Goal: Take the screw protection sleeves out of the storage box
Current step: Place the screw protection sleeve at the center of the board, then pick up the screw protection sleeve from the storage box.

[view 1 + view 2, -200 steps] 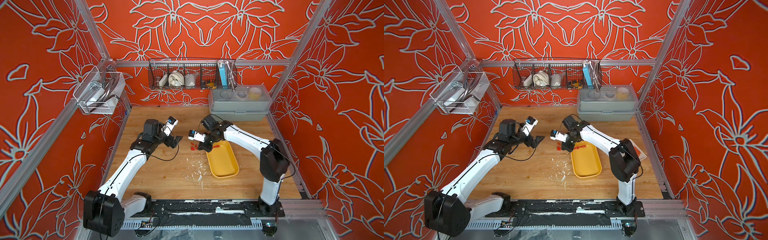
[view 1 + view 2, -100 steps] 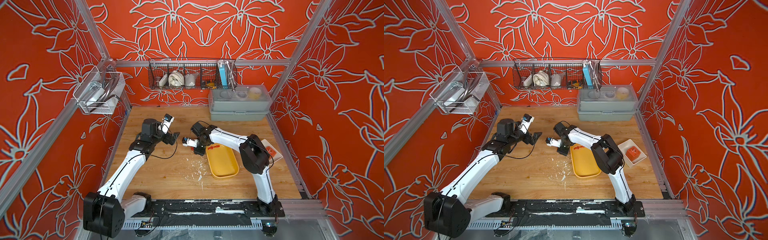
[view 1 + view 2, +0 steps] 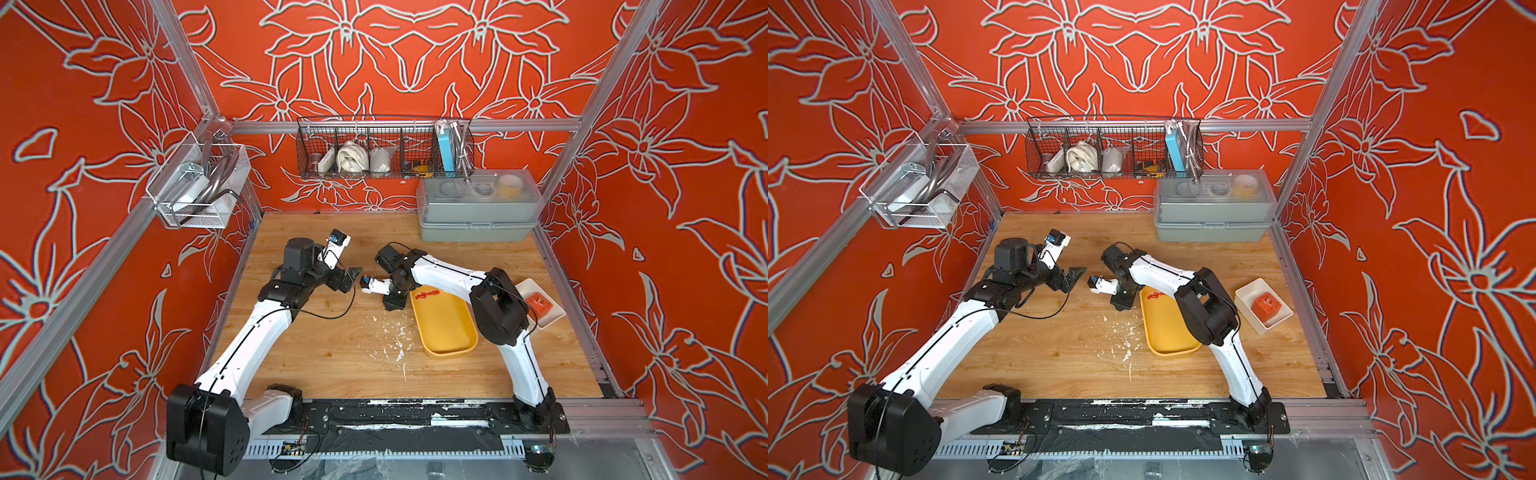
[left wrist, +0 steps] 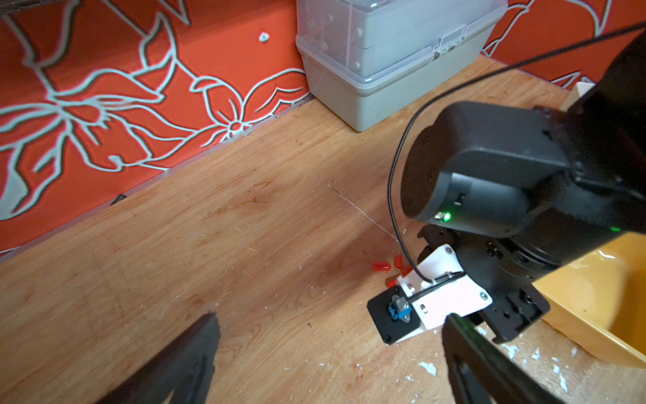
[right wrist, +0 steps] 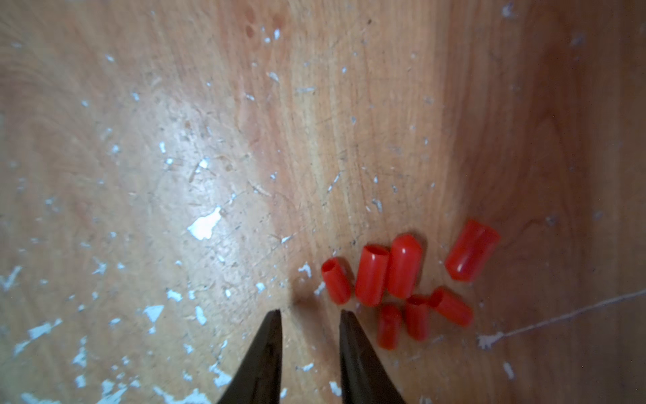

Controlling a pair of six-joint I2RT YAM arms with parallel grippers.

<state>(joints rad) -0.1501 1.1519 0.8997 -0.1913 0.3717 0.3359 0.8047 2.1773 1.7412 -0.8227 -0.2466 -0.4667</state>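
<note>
The yellow storage box lies right of the table's middle. A few red screw protection sleeves rest at its far end. Several more sleeves lie loose on the wood just left of the box. My right gripper points down beside that loose cluster, jaws a little apart with bare wood between them. My left gripper hovers wide open and empty, to the left of the right wrist.
A grey lidded box stands at the back right. A white dish holding an orange block sits right of the storage box, behind the right arm's elbow. White flecks litter the wood near the middle front.
My right gripper has moved left from the storage box's far corner and down to the table beside the loose sleeves, and its jaws have parted from shut. The left gripper has shifted only slightly.
</note>
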